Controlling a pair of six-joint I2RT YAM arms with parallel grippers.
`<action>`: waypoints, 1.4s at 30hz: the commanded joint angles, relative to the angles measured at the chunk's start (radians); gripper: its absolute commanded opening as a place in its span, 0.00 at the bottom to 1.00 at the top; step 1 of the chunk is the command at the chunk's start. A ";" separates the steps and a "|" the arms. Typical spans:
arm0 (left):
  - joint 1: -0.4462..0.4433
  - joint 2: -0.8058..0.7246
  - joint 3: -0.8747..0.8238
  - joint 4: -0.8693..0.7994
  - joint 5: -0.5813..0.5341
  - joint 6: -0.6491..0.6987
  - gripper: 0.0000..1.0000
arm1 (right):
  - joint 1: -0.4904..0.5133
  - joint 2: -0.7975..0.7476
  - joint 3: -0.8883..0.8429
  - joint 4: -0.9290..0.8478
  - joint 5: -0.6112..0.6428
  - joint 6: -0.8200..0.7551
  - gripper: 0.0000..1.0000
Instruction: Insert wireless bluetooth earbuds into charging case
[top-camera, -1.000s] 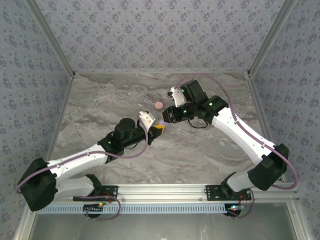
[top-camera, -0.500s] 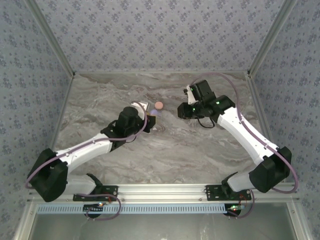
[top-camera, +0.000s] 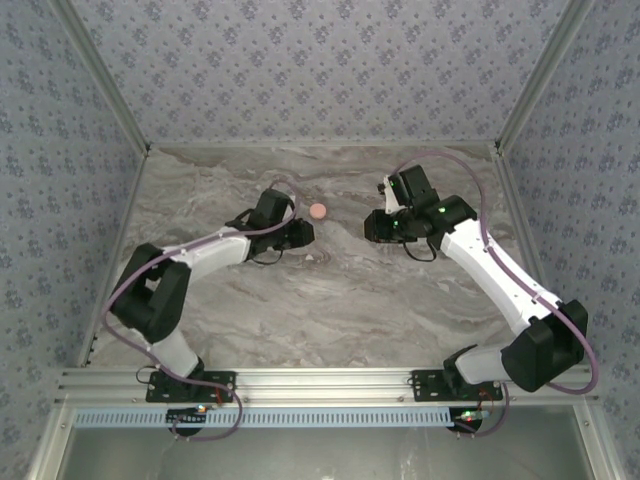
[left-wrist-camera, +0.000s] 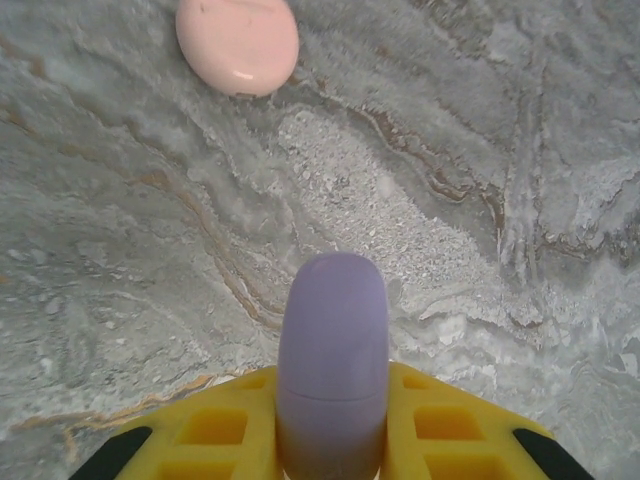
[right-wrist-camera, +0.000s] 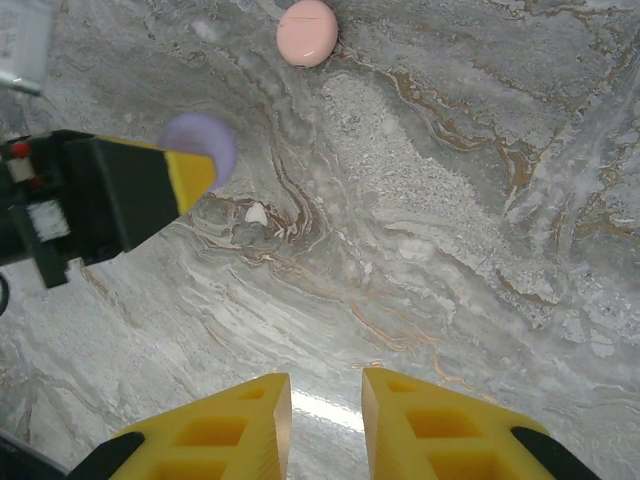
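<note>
My left gripper (left-wrist-camera: 333, 392) is shut on a purple case (left-wrist-camera: 333, 330), which stands edge-on between the yellow fingers with its seam showing and its lid closed. The same purple case (right-wrist-camera: 200, 145) and left gripper (right-wrist-camera: 170, 185) appear at the upper left of the right wrist view. A tiny pale patch in the marble's pattern shows just past them. A salmon-pink disc (left-wrist-camera: 237, 42) (top-camera: 318, 211) rests on the table beyond. My right gripper (right-wrist-camera: 325, 410) hangs open over bare marble, a short way right of the left gripper (top-camera: 305, 234).
The marble table (top-camera: 400, 300) is enclosed by patterned walls at the back and both sides. The left arm (top-camera: 200, 250) stretches across the left half of the table and the right arm (top-camera: 490, 265) across the right.
The two grippers, close together a second ago, have parted. The right one drew back to the right. The left arm swung its elbow inward, still holding the purple case.
</note>
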 joint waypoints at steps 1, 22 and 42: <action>0.016 0.068 0.084 -0.039 0.114 -0.040 0.22 | -0.008 -0.024 -0.005 -0.019 -0.003 0.015 0.28; 0.040 0.317 0.276 -0.163 0.166 -0.055 0.24 | -0.018 -0.028 -0.021 -0.025 -0.007 0.010 0.29; 0.052 0.076 0.219 -0.337 -0.115 0.142 0.67 | -0.051 -0.043 -0.075 0.024 0.211 -0.025 0.45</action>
